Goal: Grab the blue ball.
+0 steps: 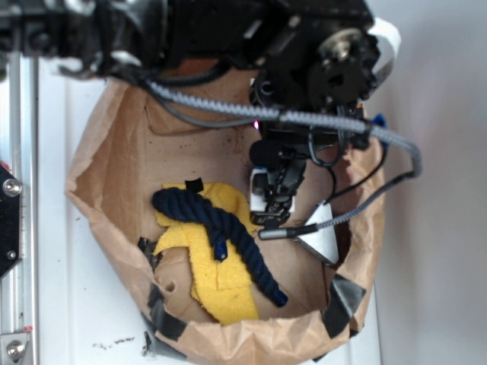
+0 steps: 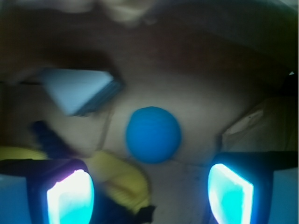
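- one crumpled brown paper bag lies open like a bowl.
- one dark navy twisted rope lies across one flat yellow sponge piece.
- one round smooth blue ball sits on the bag floor, between the two glowing fingertips, not touching them.
- one black robot gripper hangs over it, jaws wide apart.
- one grey triangle block lies near the ball.

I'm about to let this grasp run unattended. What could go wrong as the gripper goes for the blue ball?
1. The blue ball is smooth and round; closing off-centre, the open gripper might squirt it away.
2. The grey triangular block and rope lie close, so a finger could catch them.
3. The paper bag walls crowd the arm.
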Available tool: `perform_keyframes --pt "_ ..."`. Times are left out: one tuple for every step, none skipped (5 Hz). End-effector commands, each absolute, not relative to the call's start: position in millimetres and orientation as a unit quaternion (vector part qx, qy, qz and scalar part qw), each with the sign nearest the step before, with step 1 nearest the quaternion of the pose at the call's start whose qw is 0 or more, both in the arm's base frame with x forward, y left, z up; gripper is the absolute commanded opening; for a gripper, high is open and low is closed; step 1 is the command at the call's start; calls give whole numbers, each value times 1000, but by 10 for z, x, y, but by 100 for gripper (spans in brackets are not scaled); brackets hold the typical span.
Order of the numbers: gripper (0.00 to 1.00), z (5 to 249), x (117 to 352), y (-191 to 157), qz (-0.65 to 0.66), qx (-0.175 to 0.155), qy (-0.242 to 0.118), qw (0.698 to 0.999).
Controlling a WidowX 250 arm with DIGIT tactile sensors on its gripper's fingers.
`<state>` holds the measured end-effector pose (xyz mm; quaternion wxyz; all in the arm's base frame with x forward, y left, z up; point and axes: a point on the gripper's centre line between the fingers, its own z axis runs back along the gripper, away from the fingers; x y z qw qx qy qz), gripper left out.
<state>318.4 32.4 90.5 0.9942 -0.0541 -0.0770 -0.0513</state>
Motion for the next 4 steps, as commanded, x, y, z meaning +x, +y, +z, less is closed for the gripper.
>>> perform_keyframes --pt "100 705 3315 136 -80 -24 -68 994" --pt "100 588 3351 127 -85 -24 -58 994" --pt "0 533 3371 126 -75 -22 -52 996" --pt "0 487 3382 116 -79 -8 -46 996"
